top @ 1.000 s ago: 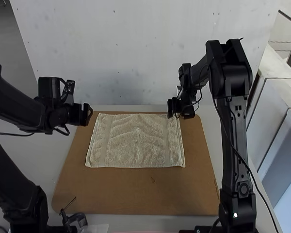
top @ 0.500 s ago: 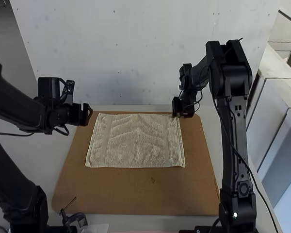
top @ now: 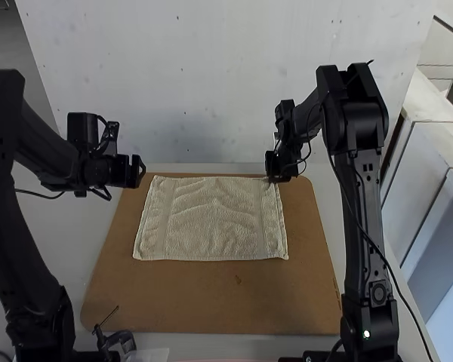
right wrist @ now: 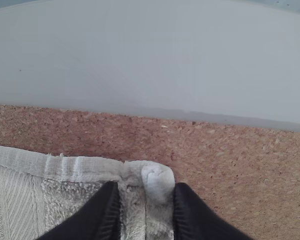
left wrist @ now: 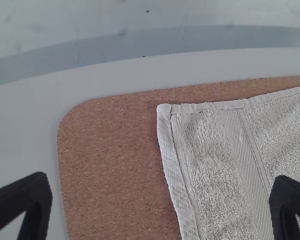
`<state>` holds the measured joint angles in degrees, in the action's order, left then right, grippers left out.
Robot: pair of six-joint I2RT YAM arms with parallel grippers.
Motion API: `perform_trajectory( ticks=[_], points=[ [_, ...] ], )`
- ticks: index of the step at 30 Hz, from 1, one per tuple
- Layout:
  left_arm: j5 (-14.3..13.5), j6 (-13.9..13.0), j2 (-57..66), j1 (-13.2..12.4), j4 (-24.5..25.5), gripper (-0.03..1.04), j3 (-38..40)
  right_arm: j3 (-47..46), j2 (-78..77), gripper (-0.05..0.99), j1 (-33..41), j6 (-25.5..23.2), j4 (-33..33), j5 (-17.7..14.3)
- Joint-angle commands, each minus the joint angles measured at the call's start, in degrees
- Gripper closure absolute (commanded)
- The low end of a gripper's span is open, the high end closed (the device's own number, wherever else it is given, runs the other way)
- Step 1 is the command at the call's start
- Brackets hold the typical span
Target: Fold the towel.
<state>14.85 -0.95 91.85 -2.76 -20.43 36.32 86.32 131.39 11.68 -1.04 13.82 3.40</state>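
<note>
The right gripper [top: 275,178] pinches a hemmed corner [right wrist: 158,181] of the nubbly towel [top: 211,220].

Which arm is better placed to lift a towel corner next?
Right, I'd say: the right end effector is at the towel's far right corner, while the left end effector hangs open beside the towel.

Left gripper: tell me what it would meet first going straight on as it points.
Most likely the towel, near its far left corner: in the high view the left gripper points that way, though its height above the towel is unclear.
</note>
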Motion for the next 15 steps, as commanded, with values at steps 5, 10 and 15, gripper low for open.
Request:
perform_trajectory(
  ticks=[5,10,15],
  points=[
    [0.8,0.5,2.4,-1.2,-0.4,0.04,2.2,-2.1,0.4,0.92,-1.6,-0.3,-3.2,-1.1],
    [4.6,0.5,9.0,1.1,2.2,0.04,8.3,-2.7,0.3,0.92,-1.0,-0.1,-3.9,-1.1],
    [4.7,0.8,12.5,2.8,4.3,0.04,12.4,-3.4,0.3,0.92,-0.4,0.0,-4.7,-1.1]
  ],
)
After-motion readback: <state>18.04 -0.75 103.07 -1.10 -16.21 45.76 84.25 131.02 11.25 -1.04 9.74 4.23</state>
